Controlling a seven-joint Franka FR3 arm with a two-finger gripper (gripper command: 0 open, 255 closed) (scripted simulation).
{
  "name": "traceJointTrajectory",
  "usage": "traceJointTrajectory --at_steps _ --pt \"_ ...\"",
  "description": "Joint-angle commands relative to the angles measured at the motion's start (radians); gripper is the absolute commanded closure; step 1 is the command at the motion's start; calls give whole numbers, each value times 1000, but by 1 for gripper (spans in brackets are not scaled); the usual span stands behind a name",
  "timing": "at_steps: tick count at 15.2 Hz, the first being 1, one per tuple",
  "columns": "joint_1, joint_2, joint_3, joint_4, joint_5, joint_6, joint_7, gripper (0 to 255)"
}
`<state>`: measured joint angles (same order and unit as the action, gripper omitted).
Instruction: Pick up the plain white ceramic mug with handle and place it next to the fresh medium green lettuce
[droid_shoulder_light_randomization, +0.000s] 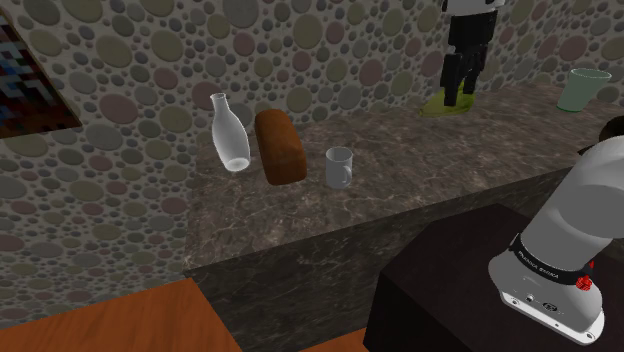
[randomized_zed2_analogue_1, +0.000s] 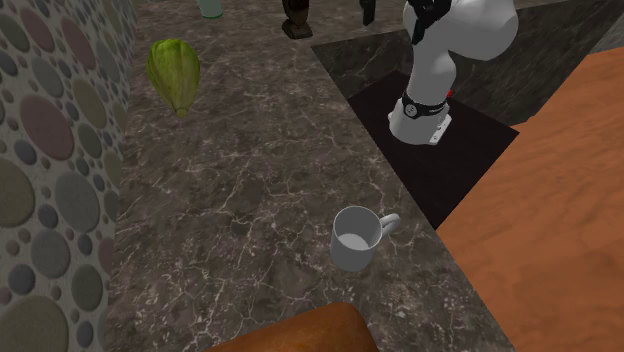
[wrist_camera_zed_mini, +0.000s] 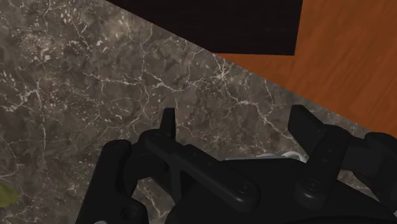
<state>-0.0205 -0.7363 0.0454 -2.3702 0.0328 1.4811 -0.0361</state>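
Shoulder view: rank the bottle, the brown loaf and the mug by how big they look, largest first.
1. Loaf: the widest.
2. Bottle: about as tall but slimmer, so it is close to the one above.
3. Mug: clearly smallest.

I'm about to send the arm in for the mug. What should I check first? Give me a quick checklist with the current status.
1. Mug upright on the counter: ok.
2. Gripper lined up over the mug: not ok. It hangs near the lettuce, far from the mug.
3. Room around the mug: ok. The bread loaf stands beside it, apart.
4. Handle clear: ok. It sticks out on the side toward the stand.
5. Bare counter beside the lettuce for placing: ok.
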Motion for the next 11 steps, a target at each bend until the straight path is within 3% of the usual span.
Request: traceJointTrajectory --at_steps 1,11 --pt "0 0 0 0 0 0 0 0" --pt "33 301 136 56 63 243 156 0"
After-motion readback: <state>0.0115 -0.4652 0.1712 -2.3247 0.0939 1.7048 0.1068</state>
